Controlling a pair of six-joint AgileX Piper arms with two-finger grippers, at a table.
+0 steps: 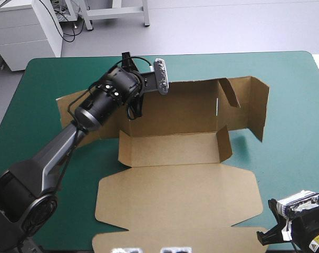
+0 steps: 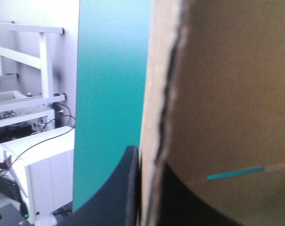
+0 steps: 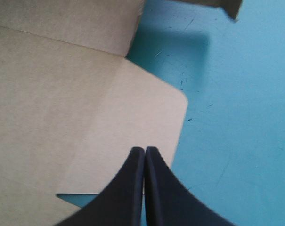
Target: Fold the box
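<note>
In the high view your left arm point(image 1: 54, 158) climbs from the lower left corner to the upper middle, where the left gripper point(image 2: 146, 162) meets the box's point(image 1: 170, 150) back wall point(image 1: 175, 110) near its left end. The left wrist view shows a black finger point(image 2: 126, 188) on either side of that board edge, so the gripper is clamped on the box. The box sits mid-frame on the teal-green cover point(image 1: 291, 147): a flap point(image 1: 67, 108) stands raised at the left under the arm, the back wall and the right wall point(image 1: 258, 108) stand up, and the lid point(image 1: 175, 192) lies flat toward the bottom edge. At the lower right, your right gripper point(image 3: 145, 151) has its fingers pressed together on nothing, tips over the lid near its rounded corner
</note>
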